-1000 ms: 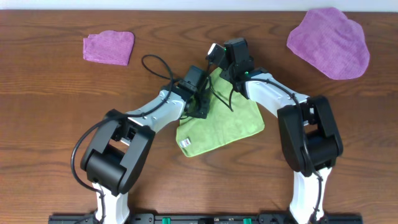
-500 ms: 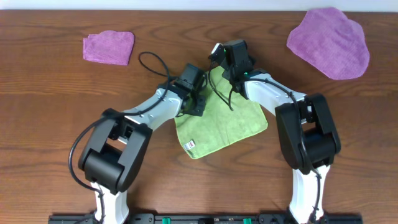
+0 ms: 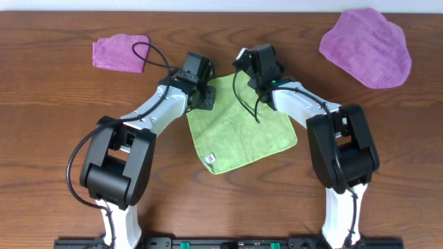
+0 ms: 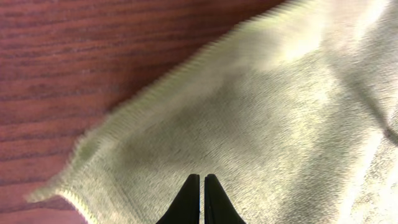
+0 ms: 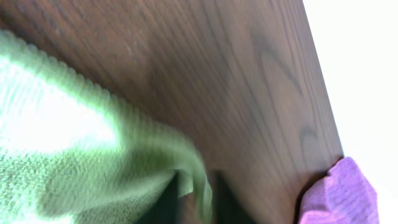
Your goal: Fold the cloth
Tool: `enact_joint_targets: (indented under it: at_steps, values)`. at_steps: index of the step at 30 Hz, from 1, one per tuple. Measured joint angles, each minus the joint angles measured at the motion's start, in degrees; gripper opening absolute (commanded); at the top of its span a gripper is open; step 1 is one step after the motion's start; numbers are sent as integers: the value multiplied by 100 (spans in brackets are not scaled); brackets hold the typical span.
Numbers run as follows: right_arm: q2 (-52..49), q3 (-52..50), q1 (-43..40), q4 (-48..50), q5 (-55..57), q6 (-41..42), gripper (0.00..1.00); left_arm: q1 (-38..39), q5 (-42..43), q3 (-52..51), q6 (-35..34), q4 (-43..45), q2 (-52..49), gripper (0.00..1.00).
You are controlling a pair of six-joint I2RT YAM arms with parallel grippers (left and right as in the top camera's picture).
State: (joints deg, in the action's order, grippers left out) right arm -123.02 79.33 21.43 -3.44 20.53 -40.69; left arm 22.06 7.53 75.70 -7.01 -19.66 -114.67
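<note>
The lime-green cloth [image 3: 239, 128] lies spread on the wooden table, its white tag [image 3: 210, 161] at the near corner. My left gripper [image 3: 204, 100] sits at the cloth's far-left edge. In the left wrist view its fingers [image 4: 201, 179] are pressed together over the green cloth [image 4: 261, 112], pinching it. My right gripper [image 3: 242, 68] hovers at the cloth's far corner. In the blurred right wrist view its fingers [image 5: 198, 198] stand apart, with a loose flap of cloth [image 5: 74, 143] hanging between them.
A small purple cloth [image 3: 122, 52] lies at the far left and a large purple cloth [image 3: 367, 47] at the far right. A black cable [image 3: 149, 55] loops above the left arm. A purple cloth [image 5: 345, 193] shows near the table's edge in the right wrist view.
My left gripper has moved up and to the left, dragging the cloth's edge and spreading the cloth wider. The right gripper stayed in place and its jaws have parted.
</note>
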Motion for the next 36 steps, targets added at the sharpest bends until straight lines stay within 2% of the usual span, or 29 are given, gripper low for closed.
enact_joint_targets:
  at_steps: [2,10,15,16,20,24,30,33,36]
  values:
    - [0,0,0,90,28,7,75,0,-4,4,2,-9,0,6]
    - [0,2,2,240,527,225,77,-33,-31,4,2,-15,0,6]
    - [39,44,13,-586,678,859,77,-103,-197,4,9,-90,0,6]
    - [94,57,20,-841,688,1073,80,-120,-203,4,24,-101,0,6]
    - [588,85,37,-1491,361,1700,85,-140,-201,4,46,-240,0,6]
    - [1731,210,-105,-2055,-501,2422,88,-140,-199,4,46,-649,188,6]
    - [3023,304,-144,-3180,-813,2839,61,-140,-85,9,20,-1473,1561,6]
    - [3504,302,-57,-3742,-890,3005,33,-136,-42,15,-9,-1893,2240,6]
    - [4028,302,61,-4301,-914,3150,20,-83,-42,11,-26,-2225,2793,6]
